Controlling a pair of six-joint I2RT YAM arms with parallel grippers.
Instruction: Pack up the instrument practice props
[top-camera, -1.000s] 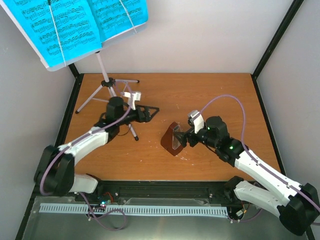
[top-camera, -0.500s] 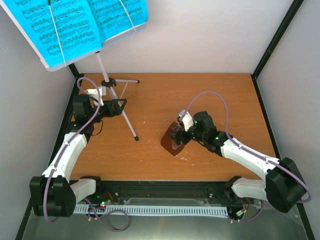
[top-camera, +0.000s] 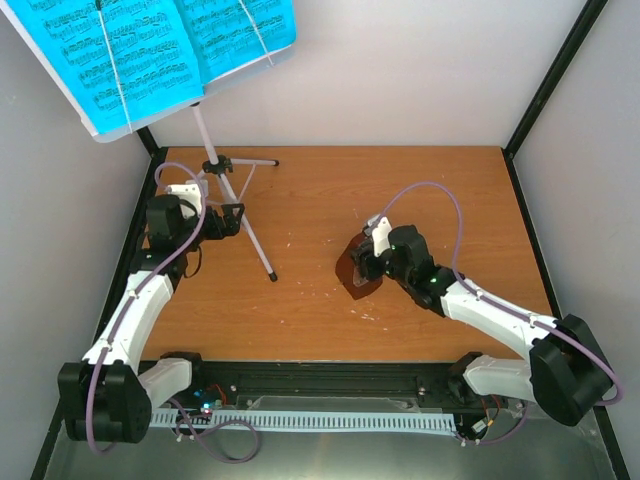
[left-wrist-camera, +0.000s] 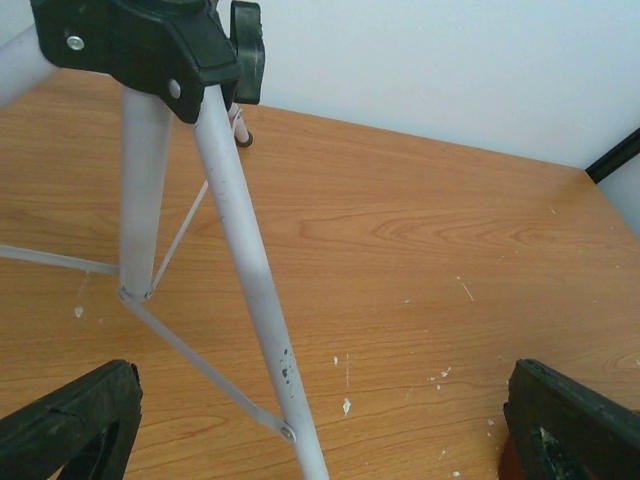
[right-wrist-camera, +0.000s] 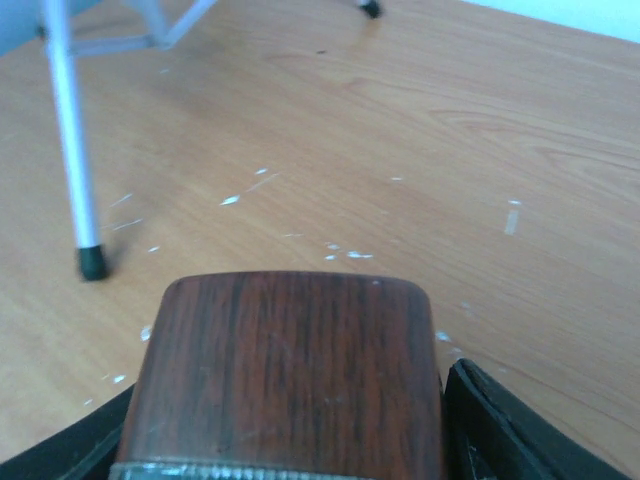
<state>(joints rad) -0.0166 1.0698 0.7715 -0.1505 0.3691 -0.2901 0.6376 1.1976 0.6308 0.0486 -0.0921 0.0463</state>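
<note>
1. One silvery music stand (top-camera: 203, 125), standing on three legs (top-camera: 258, 240).
2. Two cyan sheet-music pages (top-camera: 140, 50), as far as I can count from here.
3. One brown metronome (top-camera: 348, 275).
4. Two robot arms, a left arm (top-camera: 135, 310) and a right arm (top-camera: 490, 305), each with one pair of jaws.
5. Two purple cables (top-camera: 440, 190), one per arm.
6. One wooden worktop (top-camera: 420, 180).
</note>
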